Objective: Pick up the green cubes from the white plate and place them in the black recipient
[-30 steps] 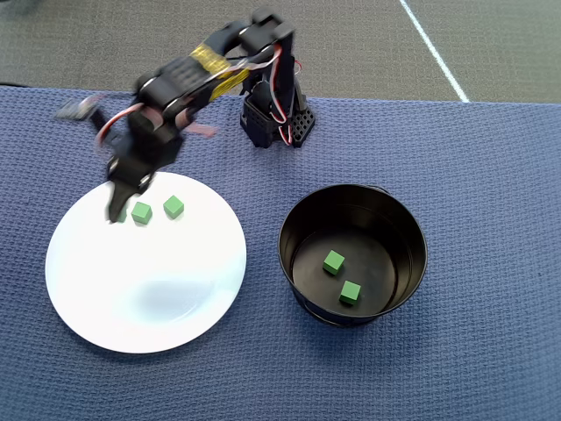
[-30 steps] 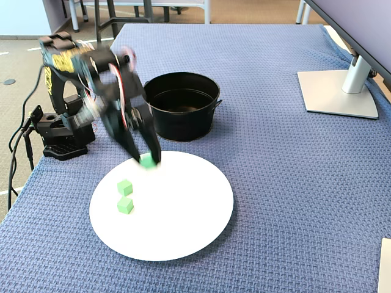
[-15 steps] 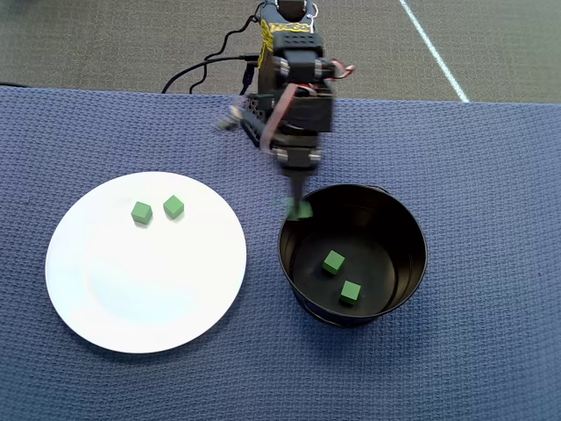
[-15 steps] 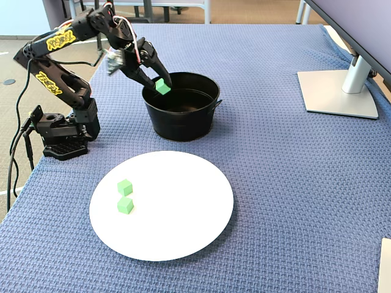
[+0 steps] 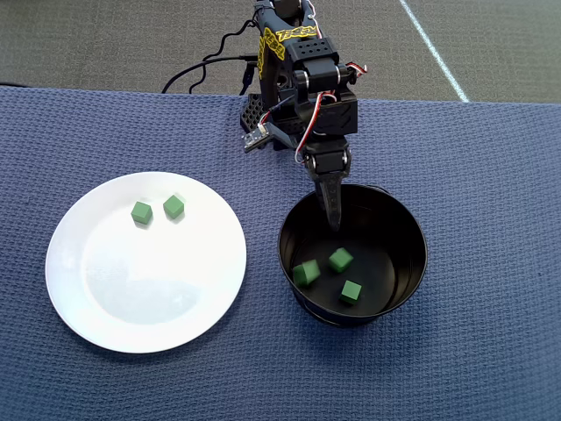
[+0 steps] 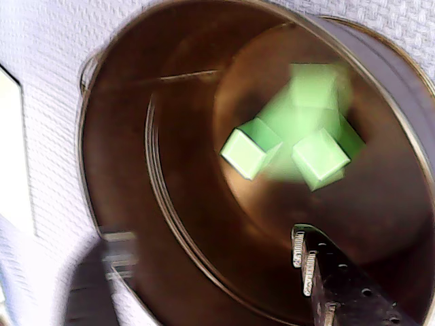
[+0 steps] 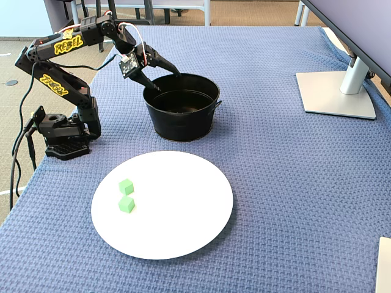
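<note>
In the black recipient point(image 5: 408, 230), three green cubes point(image 5: 340, 260) — below spread, empty jaws

Blue cloth-covered table point(image 7: 293, 171): plate point(image 7: 183, 232), pot point(image 7: 183, 125).

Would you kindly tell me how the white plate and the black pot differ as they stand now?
The white plate is shallow and flat; the black pot is deep with straight walls. The plate holds two green cubes, the pot three. The gripper hangs open over the pot, not the plate. Both are round and sit on the blue cloth.
</note>
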